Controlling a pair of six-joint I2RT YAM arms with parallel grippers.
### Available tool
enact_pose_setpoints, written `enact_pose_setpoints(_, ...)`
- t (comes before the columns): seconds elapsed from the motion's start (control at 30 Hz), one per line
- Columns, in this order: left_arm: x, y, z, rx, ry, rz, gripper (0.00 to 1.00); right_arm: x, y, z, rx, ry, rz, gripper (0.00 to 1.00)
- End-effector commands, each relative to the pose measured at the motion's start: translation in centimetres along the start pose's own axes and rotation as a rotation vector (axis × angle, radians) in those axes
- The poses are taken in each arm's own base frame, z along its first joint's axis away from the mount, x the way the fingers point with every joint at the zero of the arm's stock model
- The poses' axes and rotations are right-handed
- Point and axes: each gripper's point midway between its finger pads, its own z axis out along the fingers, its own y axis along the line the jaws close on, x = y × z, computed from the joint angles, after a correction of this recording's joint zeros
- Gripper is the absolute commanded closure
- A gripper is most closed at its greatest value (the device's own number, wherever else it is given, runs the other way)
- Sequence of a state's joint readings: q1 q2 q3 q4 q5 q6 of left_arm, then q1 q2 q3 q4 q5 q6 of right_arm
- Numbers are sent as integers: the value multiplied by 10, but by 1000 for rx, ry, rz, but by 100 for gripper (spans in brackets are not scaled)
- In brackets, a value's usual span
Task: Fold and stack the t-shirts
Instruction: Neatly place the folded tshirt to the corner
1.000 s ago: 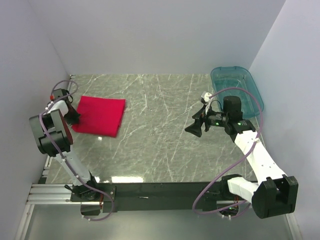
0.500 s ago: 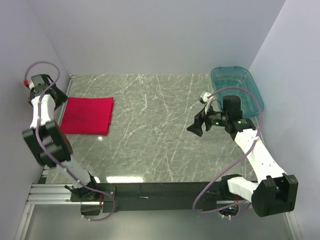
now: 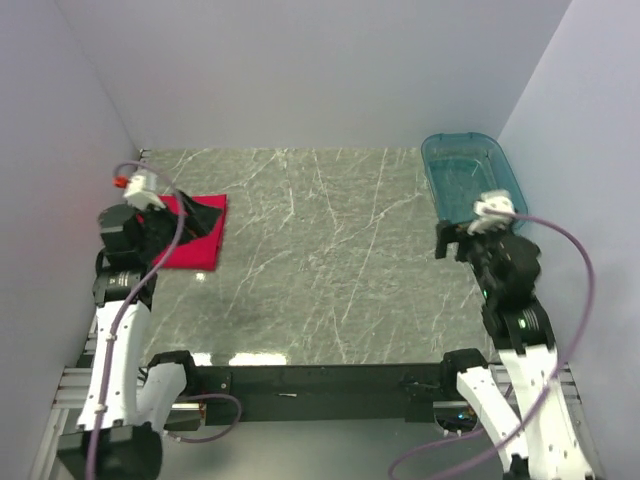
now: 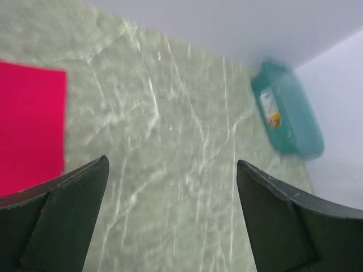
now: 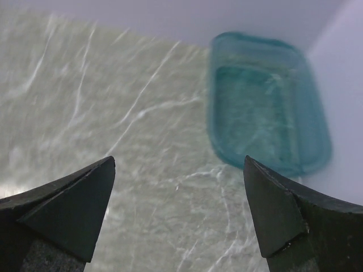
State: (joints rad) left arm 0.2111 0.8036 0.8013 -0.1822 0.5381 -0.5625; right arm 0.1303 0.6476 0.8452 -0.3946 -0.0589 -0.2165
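Note:
The red t-shirt (image 3: 197,250) lies folded into a flat rectangle at the far left of the marble table (image 3: 320,260). It also shows at the left edge of the left wrist view, as the t-shirt (image 4: 28,124). My left gripper (image 3: 197,218) hangs over the shirt's right part, and the arm hides some of the cloth. In its own view the left gripper (image 4: 173,161) is open, with only bare table between the fingers. My right gripper (image 3: 455,240) is raised at the right side. The right gripper (image 5: 179,160) is open and holds nothing.
A teal plastic bin (image 3: 472,180) stands at the back right corner, seen as the bin (image 5: 266,107) in the right wrist view and the bin (image 4: 286,107) in the left wrist view. Pale walls close in the table at the left, back and right.
My left gripper opened and let go of the shirt, which slid left, and the arm swung back over its right part. My right arm pulled back and up toward the bin side.

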Motion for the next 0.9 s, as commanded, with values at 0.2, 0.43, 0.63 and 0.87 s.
enact_pose_setpoints(0.2, 8, -37, -48, -76, 55, 360, 1, 29, -63, -39, 456, -3, 309, 0)
enact_pose_setpoints(0.43, 25, -42, -60, -27, 83, 353, 1, 43, -70, -45, 486, 16, 300, 0)
enact_pose_setpoints(0.63, 28, -40, -62, -32, 90, 345, 1, 42, -71, -46, 472, 32, 275, 0)
enact_pose_setpoints(0.87, 28, -40, -61, -32, 85, 344, 1, 44, -71, -43, 469, 43, 247, 2)
